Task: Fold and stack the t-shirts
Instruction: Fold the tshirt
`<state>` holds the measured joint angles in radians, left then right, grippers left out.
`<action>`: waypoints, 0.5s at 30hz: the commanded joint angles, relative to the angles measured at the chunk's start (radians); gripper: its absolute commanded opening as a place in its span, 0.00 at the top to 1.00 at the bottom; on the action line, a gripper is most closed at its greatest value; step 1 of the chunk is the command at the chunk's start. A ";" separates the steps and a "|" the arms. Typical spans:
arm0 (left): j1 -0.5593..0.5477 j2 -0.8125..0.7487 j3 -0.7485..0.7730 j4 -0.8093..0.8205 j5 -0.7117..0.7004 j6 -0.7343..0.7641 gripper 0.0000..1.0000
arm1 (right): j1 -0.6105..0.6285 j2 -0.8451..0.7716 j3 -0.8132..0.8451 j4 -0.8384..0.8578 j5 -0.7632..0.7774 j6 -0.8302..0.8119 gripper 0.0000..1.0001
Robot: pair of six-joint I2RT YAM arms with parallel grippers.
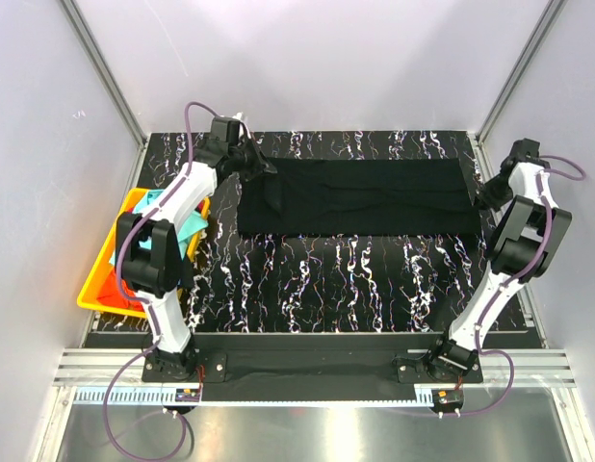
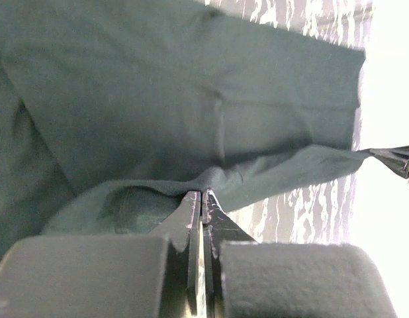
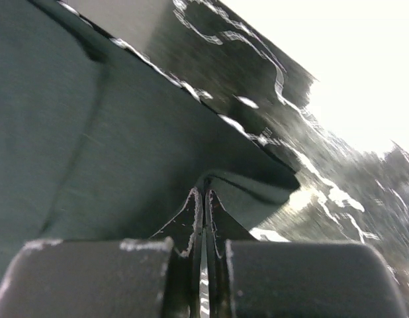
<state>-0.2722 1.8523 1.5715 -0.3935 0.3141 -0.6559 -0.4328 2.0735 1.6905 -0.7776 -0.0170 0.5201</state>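
From above, you see the black t-shirt (image 1: 355,197) lying as a long flat band across the far half of the desk (image 1: 326,279), parallel to its far edge. Your left gripper (image 1: 262,169) is at the shirt's left end and your right gripper (image 1: 482,199) at its right end, by the desk's right edge. That view shows you the jaws only small, but the wrist cameras show them close up. On the left wrist, the jaws are clenched on a raised fold of the black cloth, and the other gripper's tip shows far off, pinching the stretched edge. On the right wrist, the jaws are clamped on a lifted shirt corner. Only the top view shows the yellow bin (image 1: 105,289) at the desk's left edge, with turquoise cloth (image 1: 155,202) in it.
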 commanded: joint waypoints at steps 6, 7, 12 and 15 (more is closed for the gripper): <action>0.064 0.105 0.166 0.051 0.052 -0.034 1.00 | 0.028 0.120 0.216 -0.072 -0.046 -0.028 1.00; 0.068 0.111 0.180 0.051 0.054 -0.033 1.00 | 0.029 0.128 0.244 -0.086 -0.047 -0.031 1.00; 0.087 0.150 0.208 0.051 0.069 -0.047 1.00 | 0.031 0.177 0.297 -0.103 -0.058 -0.035 1.00; 0.088 0.168 0.211 0.051 0.075 -0.050 1.00 | 0.031 0.195 0.313 -0.109 -0.069 -0.038 0.98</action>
<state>-0.1909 2.0132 1.7321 -0.3885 0.3557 -0.6933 -0.4057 2.2547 1.9556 -0.8623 -0.0654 0.5007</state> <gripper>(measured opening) 0.012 0.014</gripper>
